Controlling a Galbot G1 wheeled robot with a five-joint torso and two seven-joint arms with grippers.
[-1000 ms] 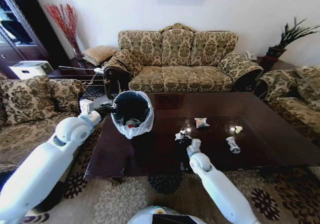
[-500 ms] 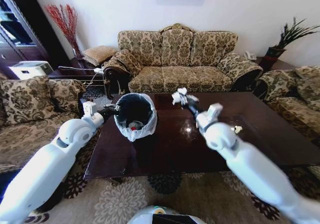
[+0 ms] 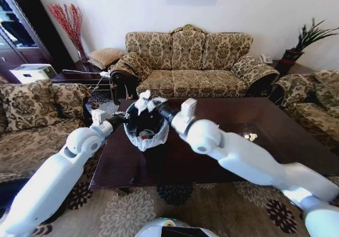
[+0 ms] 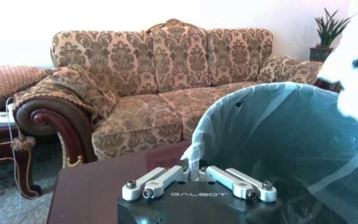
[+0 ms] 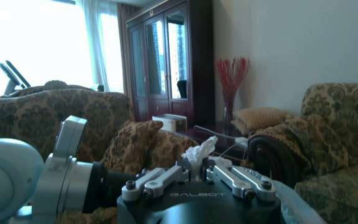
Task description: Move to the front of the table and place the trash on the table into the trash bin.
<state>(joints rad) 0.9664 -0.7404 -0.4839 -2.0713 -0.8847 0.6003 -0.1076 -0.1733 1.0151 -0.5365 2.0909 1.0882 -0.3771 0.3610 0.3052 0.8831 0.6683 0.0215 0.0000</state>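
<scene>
Movement defined this moment: within the last second the right arm had lifted a crumpled white paper wad (image 3: 143, 101) off the middle of the table (image 3: 212, 163) and swung it across to the trash bin (image 3: 145, 125). A half second earlier the wad was in mid-air over the far centre of the table; by now it hung just above the bin's far rim. That put this scrap on the brink of disposal, needing only a release.

Nearest the camera, the left arm reached forward from the left side, elbow bent, its left gripper (image 4: 197, 181) pinched together on the white bag liner at the bin's left rim, holding the black bin tilted at the table's left end. The bin already held a few scraps at its bottom, one with red on it.

The right arm stretched diagonally from the lower right across the table, forearm long and nearly level, wrist pointing at the bin. The right gripper (image 5: 197, 173) was clamped on the paper wad, white folds sticking up between its fingers.

Farther right on the table, one small pale scrap (image 3: 252, 137) lay well in from the edge, well apart from the bin, so the task looked unfinished. Beyond the table stood a patterned sofa (image 3: 188, 62) against the wall.
</scene>
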